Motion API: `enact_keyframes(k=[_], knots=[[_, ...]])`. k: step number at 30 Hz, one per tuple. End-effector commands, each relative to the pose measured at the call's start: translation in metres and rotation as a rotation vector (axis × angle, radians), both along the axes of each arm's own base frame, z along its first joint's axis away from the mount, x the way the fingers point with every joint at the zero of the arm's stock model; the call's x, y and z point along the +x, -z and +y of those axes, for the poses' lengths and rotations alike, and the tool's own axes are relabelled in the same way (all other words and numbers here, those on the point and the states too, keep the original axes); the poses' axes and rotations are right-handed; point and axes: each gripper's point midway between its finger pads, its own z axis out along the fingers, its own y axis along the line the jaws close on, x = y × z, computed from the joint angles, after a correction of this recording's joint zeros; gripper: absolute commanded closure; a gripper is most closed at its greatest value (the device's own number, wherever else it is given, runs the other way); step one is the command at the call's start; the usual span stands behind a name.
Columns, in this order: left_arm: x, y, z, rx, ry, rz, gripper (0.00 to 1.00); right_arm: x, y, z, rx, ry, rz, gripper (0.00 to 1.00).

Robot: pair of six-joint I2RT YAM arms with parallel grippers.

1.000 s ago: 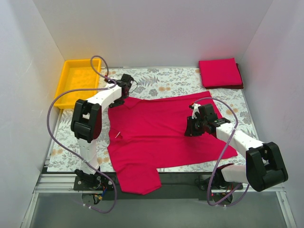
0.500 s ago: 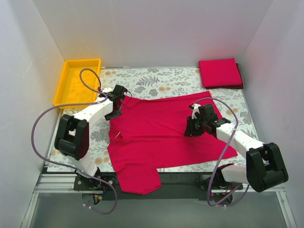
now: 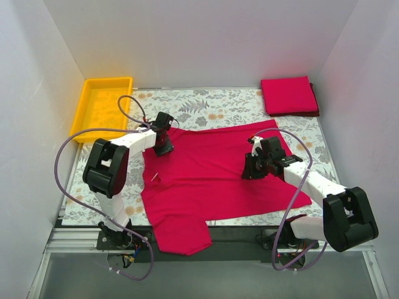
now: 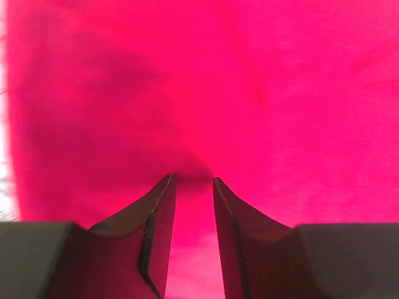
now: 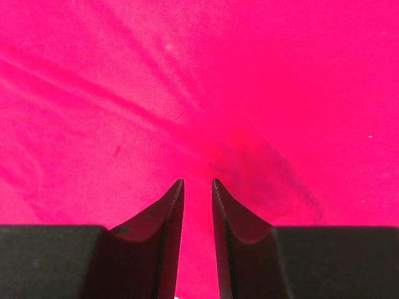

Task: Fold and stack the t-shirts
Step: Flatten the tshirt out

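Observation:
One crimson t-shirt (image 3: 206, 177) lies spread on the flowered table cover, its near sleeve hanging over the front edge. Its small white neck tag (image 3: 154, 177) shows at the left. My left gripper (image 3: 166, 148) sits low on the shirt's far left part. In the left wrist view its jaws (image 4: 192, 179) stand a narrow gap apart with red cloth (image 4: 249, 93) between them. My right gripper (image 3: 249, 170) is low over the shirt's right part. In the right wrist view (image 5: 197, 180) its jaws stand slightly apart above the cloth (image 5: 124, 93), with creases running out from the tips. A folded red shirt (image 3: 288, 95) lies at the back right.
A yellow plastic tray (image 3: 84, 106) stands at the back left corner. White walls close in the left, right and back sides. Both arms' purple cables loop above the table.
My left gripper has swung from the far left, beyond the shirt's edge, nearer and right onto the shirt's far left part. The right arm and the shirt have stayed still.

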Motion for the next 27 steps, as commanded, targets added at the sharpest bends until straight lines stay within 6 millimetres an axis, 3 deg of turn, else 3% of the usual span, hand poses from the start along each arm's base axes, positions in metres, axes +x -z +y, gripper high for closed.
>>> enact_keyframes(k=[1,5,9,12,17,20,23,27], knots=[[0.002,0.009,-0.027,-0.085,0.04,0.021,0.71,0.004,-0.005,0.003,0.019,-0.004,-0.027,0.69],[-0.01,0.021,-0.058,-0.174,0.084,0.063,0.73,0.005,-0.004,0.001,0.01,0.002,-0.026,0.69],[-0.022,0.022,-0.104,-0.256,0.165,0.078,0.74,0.006,-0.002,0.001,0.004,0.004,-0.022,0.69],[-0.022,0.024,-0.11,-0.251,0.179,0.078,0.73,0.005,-0.001,0.001,0.006,0.001,-0.018,0.69],[-0.01,0.026,-0.07,-0.132,0.075,0.053,0.69,0.004,-0.002,0.0,0.003,-0.001,-0.026,0.69],[0.0,0.026,-0.016,-0.055,-0.061,0.061,0.66,0.002,0.0,0.0,-0.001,-0.004,-0.017,0.68],[0.008,0.022,0.024,0.014,-0.13,0.067,0.62,0.002,-0.001,0.002,0.009,-0.01,-0.012,0.68],[0.034,0.016,0.044,0.053,-0.114,0.031,0.57,0.004,0.001,0.002,0.003,-0.008,-0.006,0.68]])
